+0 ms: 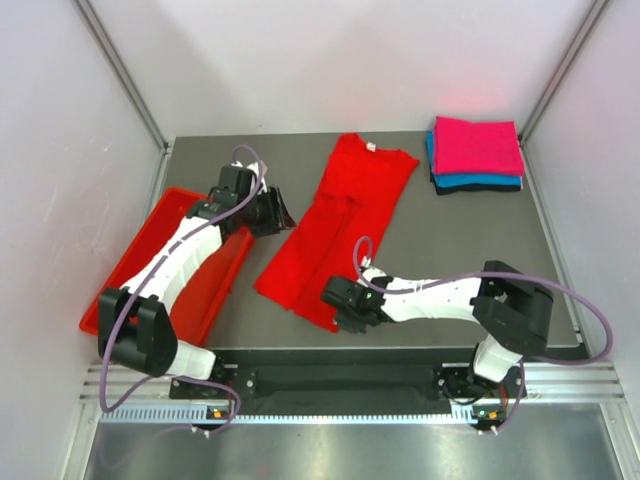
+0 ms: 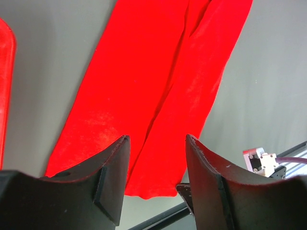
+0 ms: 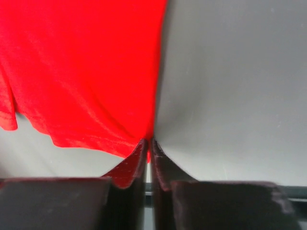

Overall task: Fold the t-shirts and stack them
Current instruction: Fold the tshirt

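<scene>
Currently pinching the near hem corner of the red t-shirt (image 1: 350, 200), mid-way on the table (image 1: 480, 240), with the right gripper (image 3: 148, 143); holding the left gripper (image 2: 157, 139) spread near its left edge. Likely light and limp, so best held at corners.

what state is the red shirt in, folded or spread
Partly folded: the red shirt lies as a long narrow strip, sides folded in lengthwise, not yet short like the stack; right gripper pinches its hem.

Tray (image 1: 135, 262) left, shirt (image 1: 335, 225) centre, stack (image 1: 478, 155) far right
</scene>
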Action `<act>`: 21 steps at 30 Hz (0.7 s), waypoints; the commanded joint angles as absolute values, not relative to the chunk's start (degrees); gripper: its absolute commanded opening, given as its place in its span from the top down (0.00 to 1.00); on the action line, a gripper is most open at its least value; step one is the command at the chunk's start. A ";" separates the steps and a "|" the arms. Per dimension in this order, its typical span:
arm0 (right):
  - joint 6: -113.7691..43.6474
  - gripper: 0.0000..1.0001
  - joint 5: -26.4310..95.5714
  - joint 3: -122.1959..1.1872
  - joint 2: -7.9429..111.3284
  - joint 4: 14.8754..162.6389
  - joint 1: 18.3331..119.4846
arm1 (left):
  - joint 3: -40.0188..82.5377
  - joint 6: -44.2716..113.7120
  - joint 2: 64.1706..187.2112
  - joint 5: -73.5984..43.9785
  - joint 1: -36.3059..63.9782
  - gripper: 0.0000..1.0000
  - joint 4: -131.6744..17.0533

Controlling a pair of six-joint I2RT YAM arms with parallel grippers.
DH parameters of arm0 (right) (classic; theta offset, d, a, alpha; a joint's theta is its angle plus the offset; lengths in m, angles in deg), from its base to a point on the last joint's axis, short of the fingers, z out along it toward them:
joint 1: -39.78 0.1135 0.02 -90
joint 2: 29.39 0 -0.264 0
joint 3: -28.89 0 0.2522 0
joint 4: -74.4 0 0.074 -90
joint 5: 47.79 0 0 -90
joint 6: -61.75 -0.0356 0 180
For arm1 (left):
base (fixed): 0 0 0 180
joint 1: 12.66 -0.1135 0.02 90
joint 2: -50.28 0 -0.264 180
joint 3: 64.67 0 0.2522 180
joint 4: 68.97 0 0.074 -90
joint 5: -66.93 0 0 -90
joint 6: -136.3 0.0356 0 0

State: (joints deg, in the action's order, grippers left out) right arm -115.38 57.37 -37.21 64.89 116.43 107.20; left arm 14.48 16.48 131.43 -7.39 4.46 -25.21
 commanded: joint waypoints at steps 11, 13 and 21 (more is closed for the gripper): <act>-110.95 1.00 58.65 -31.28 58.24 117.43 108.07 | 9.30 21.25 126.84 0.57 4.30 0.45 -21.20; -109.64 1.00 58.56 -29.35 56.66 117.95 108.07 | 7.37 21.78 125.52 1.27 4.74 0.46 -19.88; -107.44 1.00 58.65 -21.70 49.37 118.92 107.90 | -0.71 21.60 121.74 6.38 6.14 0.46 -18.21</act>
